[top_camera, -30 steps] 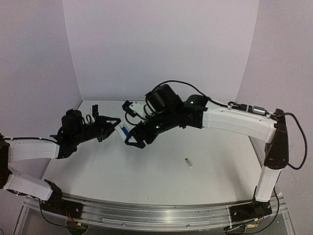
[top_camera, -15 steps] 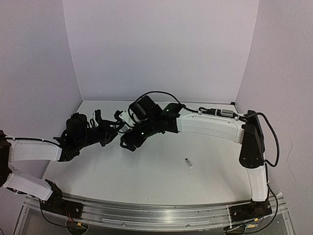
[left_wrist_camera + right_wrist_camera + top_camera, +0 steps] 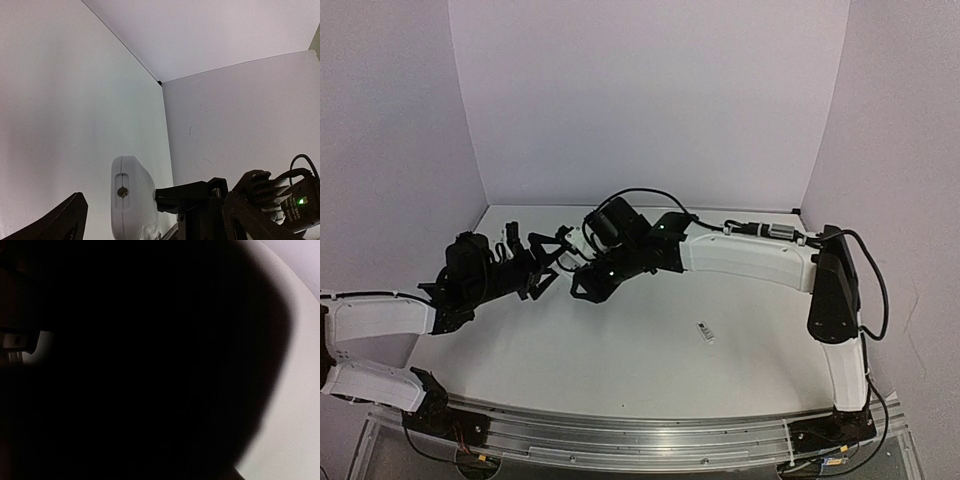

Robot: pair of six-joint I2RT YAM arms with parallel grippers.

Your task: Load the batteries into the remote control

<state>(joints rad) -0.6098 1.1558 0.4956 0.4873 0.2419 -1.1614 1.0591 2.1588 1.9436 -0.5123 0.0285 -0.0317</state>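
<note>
We see a white worktop under plain pale lilac walls. The left arm and the right arm have white shells broken by black joints. The left gripper and the right gripper are black, and so are the cables. A green light glows on black housing. A white casing bears a dark slot. The small piece is white with dark marks. The rail at the near edge is silver-grey.

Prob. robot lab: bare lilac walls, white table, alu mounting rail.
</note>
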